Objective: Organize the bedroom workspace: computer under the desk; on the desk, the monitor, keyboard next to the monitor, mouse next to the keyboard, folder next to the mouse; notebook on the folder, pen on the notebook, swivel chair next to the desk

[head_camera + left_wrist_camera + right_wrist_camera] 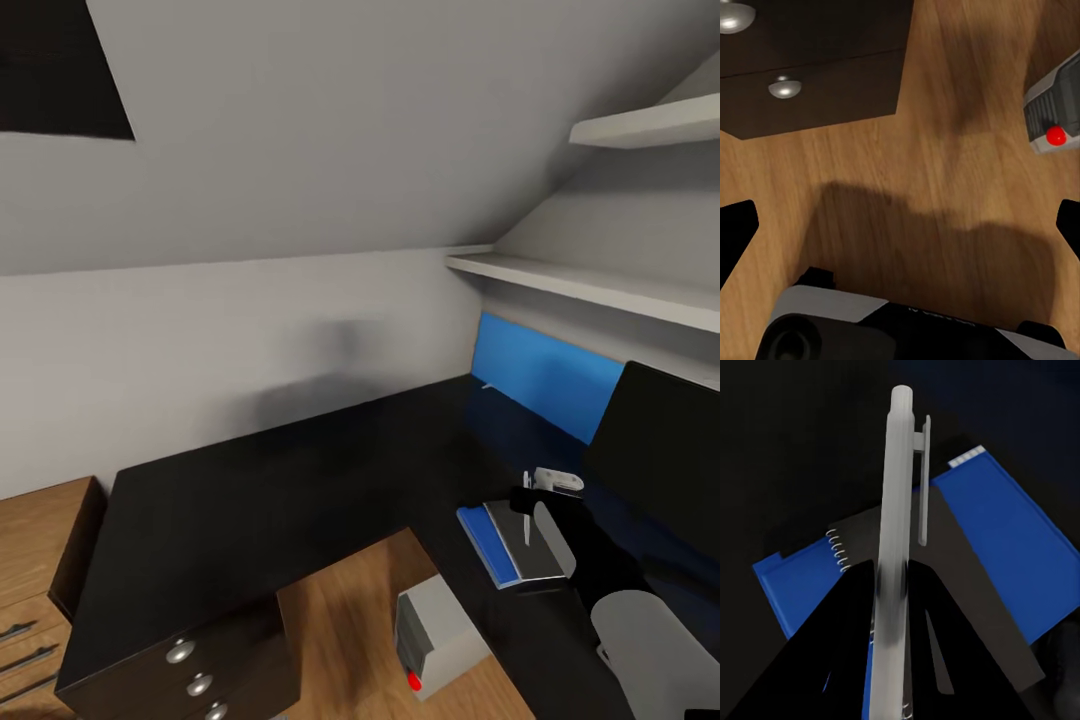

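Right gripper (896, 607) clamped on pen (896, 510), poised over notebook (530, 540) atop folder (484, 545) on desk (250, 500), near monitor (660, 450); computer (430, 635) under desk; left gripper (900, 225) fingers spread wide above floor (945, 172)

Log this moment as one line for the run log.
right tool: shut on pen | above notebook stacked on folder on desk | left tool: open over floor | computer under desk

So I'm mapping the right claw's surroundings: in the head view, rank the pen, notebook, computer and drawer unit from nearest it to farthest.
1. Pen, held in the right claw.
2. Notebook, right under it, on the blue folder.
3. Computer, on the floor below the desk.
4. Drawer unit, at the desk's far left end.
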You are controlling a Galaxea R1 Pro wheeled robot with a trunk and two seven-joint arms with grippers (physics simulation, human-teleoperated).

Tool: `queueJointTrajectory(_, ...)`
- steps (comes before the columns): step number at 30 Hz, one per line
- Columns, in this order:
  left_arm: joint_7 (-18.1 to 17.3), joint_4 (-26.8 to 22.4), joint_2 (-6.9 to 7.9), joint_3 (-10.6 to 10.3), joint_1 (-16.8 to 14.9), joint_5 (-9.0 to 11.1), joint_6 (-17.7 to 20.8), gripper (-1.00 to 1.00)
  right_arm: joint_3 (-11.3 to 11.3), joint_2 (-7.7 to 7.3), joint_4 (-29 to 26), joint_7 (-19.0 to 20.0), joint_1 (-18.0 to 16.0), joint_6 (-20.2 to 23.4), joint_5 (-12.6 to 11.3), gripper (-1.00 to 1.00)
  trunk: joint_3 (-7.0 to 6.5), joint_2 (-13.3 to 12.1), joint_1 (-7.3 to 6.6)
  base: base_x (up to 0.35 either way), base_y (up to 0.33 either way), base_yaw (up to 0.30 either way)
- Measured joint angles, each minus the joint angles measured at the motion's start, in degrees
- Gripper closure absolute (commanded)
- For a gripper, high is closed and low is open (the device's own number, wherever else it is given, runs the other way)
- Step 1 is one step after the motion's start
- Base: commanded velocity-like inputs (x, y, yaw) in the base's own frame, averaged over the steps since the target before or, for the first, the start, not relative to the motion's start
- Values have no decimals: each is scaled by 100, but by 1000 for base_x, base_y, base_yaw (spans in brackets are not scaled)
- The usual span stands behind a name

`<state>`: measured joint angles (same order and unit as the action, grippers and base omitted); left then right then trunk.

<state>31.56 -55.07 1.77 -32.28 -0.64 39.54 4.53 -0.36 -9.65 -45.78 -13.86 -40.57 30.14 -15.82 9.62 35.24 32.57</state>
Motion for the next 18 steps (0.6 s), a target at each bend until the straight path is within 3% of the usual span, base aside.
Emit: queueJointTrajectory(18, 22, 0, 0, 0, 0, -4, 0, -100, -13, -54, 0, -7, 0, -25, -5, 100, 324, 724, 396, 0, 0, 0)
